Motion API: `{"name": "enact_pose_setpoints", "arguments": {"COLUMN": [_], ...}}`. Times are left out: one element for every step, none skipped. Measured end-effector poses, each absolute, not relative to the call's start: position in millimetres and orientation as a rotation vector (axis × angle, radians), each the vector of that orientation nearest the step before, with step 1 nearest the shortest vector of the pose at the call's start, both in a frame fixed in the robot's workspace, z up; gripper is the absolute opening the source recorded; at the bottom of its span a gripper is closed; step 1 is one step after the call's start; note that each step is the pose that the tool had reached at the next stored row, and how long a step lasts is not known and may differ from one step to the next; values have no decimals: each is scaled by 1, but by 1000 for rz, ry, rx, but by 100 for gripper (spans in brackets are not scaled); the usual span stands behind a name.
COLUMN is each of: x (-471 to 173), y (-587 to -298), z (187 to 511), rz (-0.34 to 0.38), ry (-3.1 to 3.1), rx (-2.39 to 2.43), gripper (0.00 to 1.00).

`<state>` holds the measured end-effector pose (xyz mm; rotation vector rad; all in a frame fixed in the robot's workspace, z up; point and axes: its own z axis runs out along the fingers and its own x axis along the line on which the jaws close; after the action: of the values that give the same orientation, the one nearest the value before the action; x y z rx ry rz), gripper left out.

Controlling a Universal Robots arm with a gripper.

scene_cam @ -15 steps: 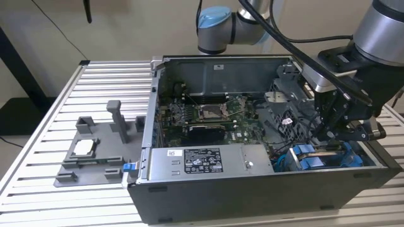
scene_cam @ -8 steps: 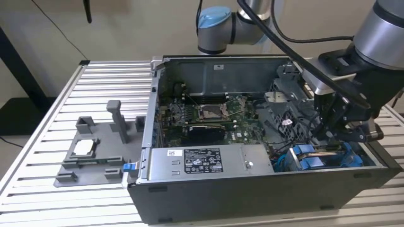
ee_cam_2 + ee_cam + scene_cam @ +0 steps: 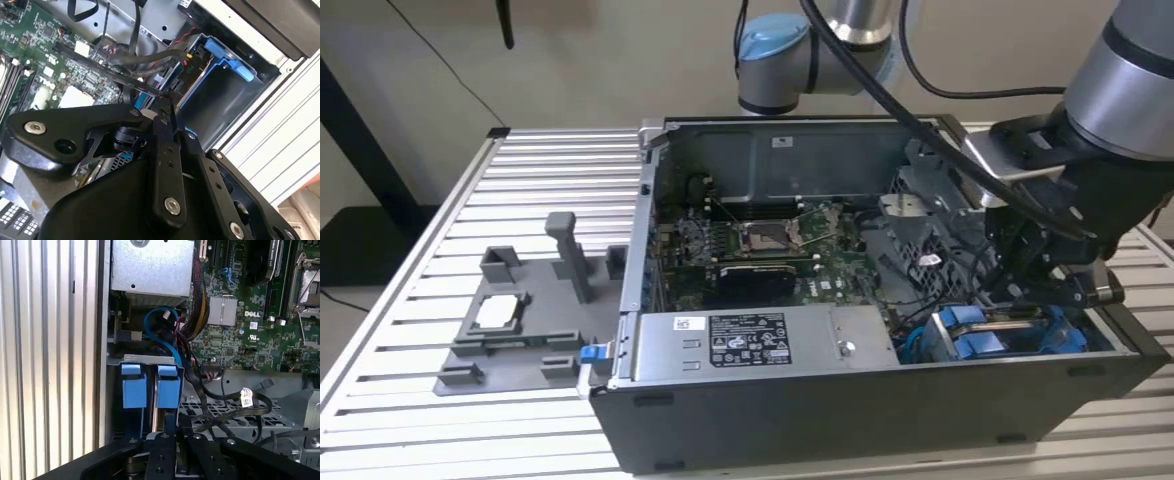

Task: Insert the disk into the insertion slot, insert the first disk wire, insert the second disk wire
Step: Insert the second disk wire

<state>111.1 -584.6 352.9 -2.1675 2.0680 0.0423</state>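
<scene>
Although several printed labels are visible, only the DELL logo on the motherboard can be read with certainty. At the exterior view's left, a grey plastic fixture lies on the slatted metal table, and a small flat part with a white top rests in it. Just beside the fixture stands the open black computer case. Its silver power-supply box carries a white sticker and a larger black sticker with small white print. Behind the box lies the green motherboard, which in the first wrist view bears a white logo.

Further right, two blue carriers stand side by side in the insertion slot, the grey metal cage in the corner of the case. The drive bodies are hidden, so which carrier holds the disk cannot be told. A blue cable curves above them.

At the exterior view's right, the end effector reaches down into the case, near the carriers. Its tips are drawn together with no gap to see, and a black cable meets them; whether it is pinched cannot be told.
</scene>
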Motion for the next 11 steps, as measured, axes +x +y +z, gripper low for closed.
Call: {"name": "enact_pose_setpoints", "arguments": {"x": [112,113,114,114,115,115,115,115,115,116,116], "y": [-585,-585,-585,-585,-585,-585,-585,-585,-585,-585,-585], "z": [352,352,351,350,349,349,348,347,347,346,345], "rz": [42,42,41,41,41,40,40,40,39,39,39], "ry": [2071,2074,2076,2079,2083,2087,2090,2094,2098,2102,2105], "rx": [-2165,-2162,-2159,-2156,-2153,-2149,-2146,-2142,-2138,-2134,-2130], "gripper": [16,16,16,16,16,16,16,16,16,16,16]}}
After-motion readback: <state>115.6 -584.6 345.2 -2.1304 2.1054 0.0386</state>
